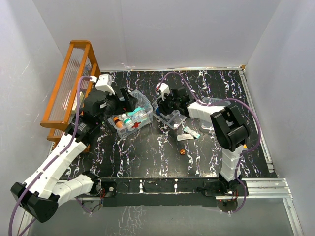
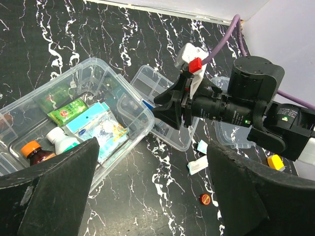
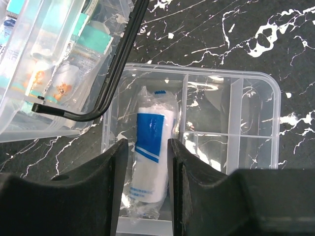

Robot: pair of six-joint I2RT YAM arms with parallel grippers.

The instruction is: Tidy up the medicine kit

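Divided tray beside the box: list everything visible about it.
The divided tray is clear plastic, rectangular, round-cornered, with thin walls forming one long compartment and several smaller ones. It lies flat, open side up, on the black marbled table beside the clear box. The long compartment holds a wrapped white roll with a blue band; the right gripper straddles that roll, contact unclear.

- This is looking like a robotics lab test cell to me, not a home or a shop.
- Plain white panels point(image 1: 172, 29) are boxing in the table point(image 1: 147, 157) on three sides, like a little booth.
- The left arm point(image 1: 59, 162) and right arm point(image 1: 229, 128) are sitting side by side at the near edge, along an aluminium rail point(image 1: 266, 184).
- A purple cable point(image 2: 230, 35) is looping around out in the open.
- The tabletop is wearing a black marble-look covering.
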